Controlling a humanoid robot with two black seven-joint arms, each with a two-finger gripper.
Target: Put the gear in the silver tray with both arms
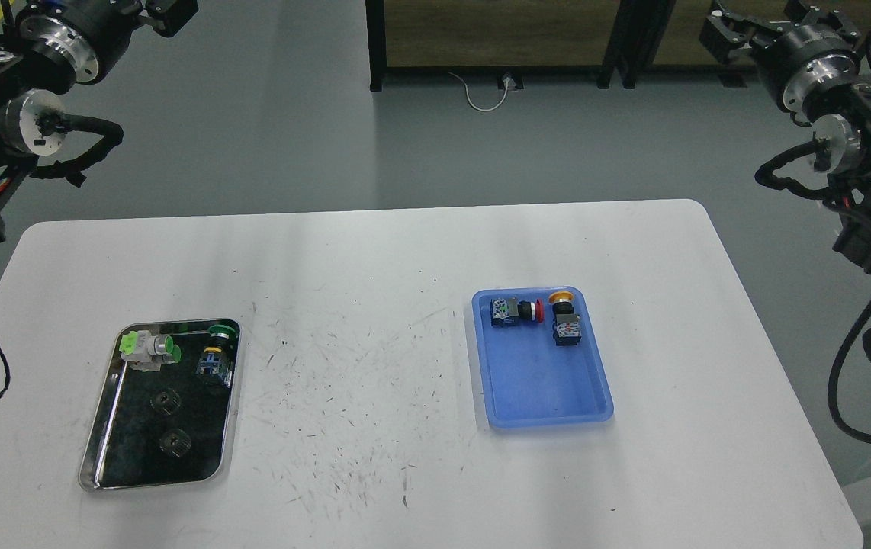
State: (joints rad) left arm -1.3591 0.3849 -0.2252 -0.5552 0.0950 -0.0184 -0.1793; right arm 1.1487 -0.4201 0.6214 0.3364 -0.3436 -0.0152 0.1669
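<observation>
The silver tray point(153, 483) lies on the left of the white table. On its dark bottom are two small gears point(166, 399) point(174, 440), a green push-button switch point(147, 349) and a green-capped blue switch point(216, 352). My left gripper point(170, 11) is high at the top left, far above the table and mostly cut off by the frame edge. My right gripper point(725, 32) is high at the top right, also partly cut off. Neither gripper is near the tray, and neither shows anything held.
A blue plastic tray point(550, 415) sits right of centre and holds a red-button switch point(515, 311) and a yellow-button switch point(564, 320). The white table point(374, 274) has scuff marks in the middle. Black cables hang beside both arms.
</observation>
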